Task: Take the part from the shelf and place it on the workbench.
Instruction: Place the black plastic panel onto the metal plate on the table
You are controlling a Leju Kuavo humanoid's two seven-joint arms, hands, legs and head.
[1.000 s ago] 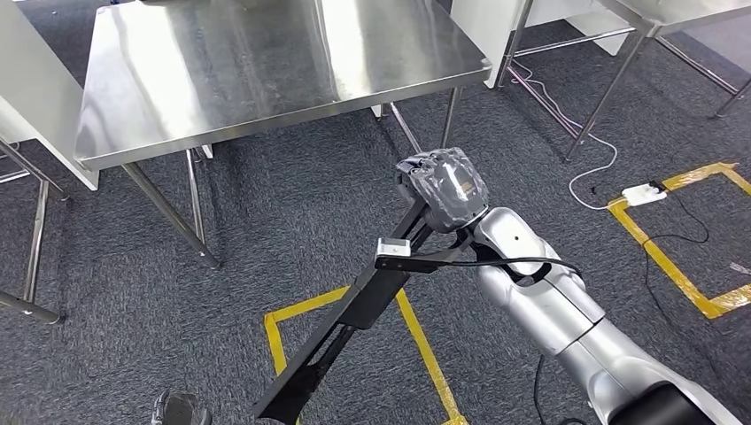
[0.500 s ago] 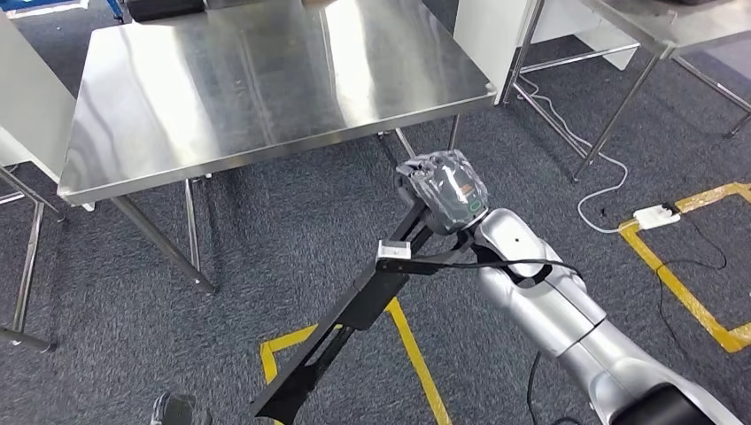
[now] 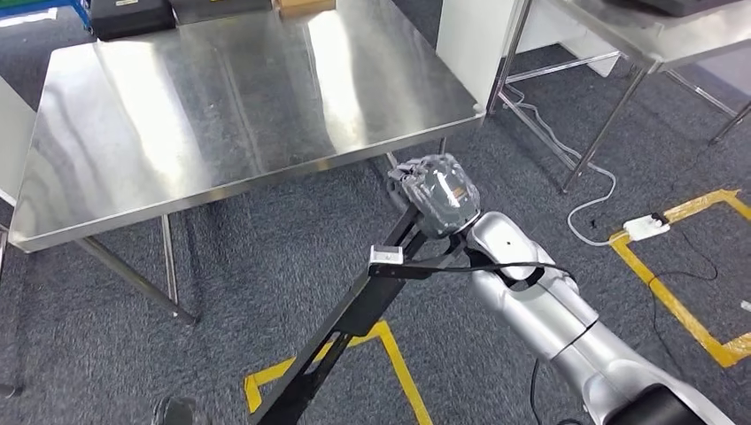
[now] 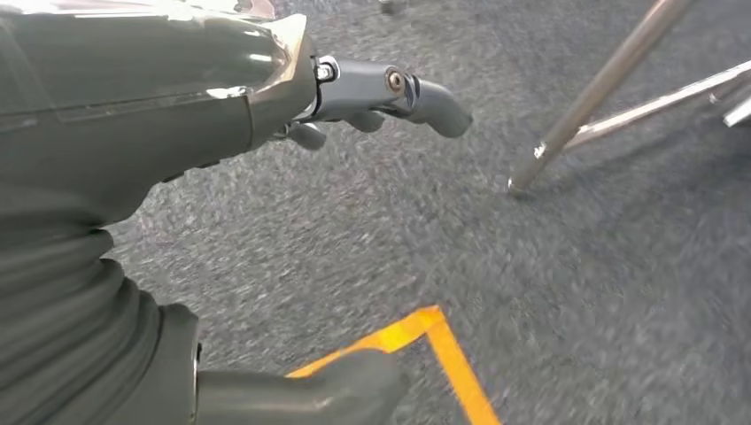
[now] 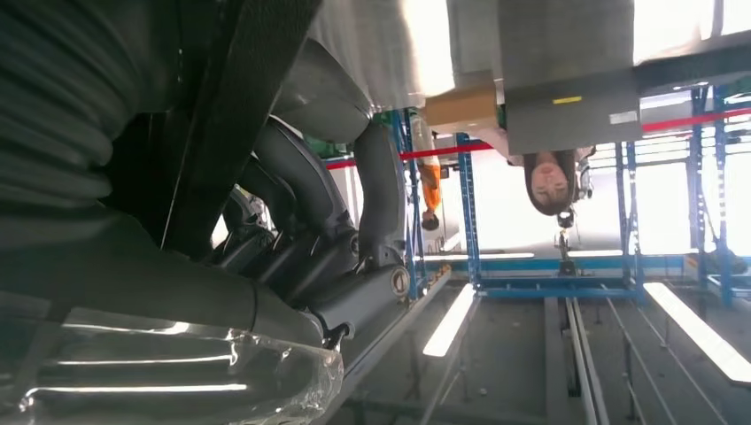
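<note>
**Right hand carries the long black part just short of the steel desk**

The right hand (image 3: pixel 440 195) is closed around the upper end of a long black part (image 3: pixel 354 323), a flat bar-like piece that slants from the hand down toward the lower left of the head view. In the right wrist view the dark fingers (image 5: pixel 305 190) wrap around the black bar (image 5: pixel 235 115), so the grip is firm. The hand sits above the grey carpet (image 3: pixel 257 257), just in front of the near edge of the steel desk (image 3: pixel 204 115), and the part hangs over the floor, not touching the desk top.

The left hand (image 4: pixel 266 97) hangs low over the carpet. It holds nothing; its fingers (image 4: pixel 425 88) curl loosely and stand apart from the thumb (image 4: pixel 301 398).

Yellow tape (image 3: pixel 398 372) marks the carpet beneath the part. A white power strip (image 3: pixel 644 227) lies by more yellow tape at the right, its cable running back toward a second desk. Dark cases (image 3: pixel 128 16) rest at the far edge of the steel desk.
</note>
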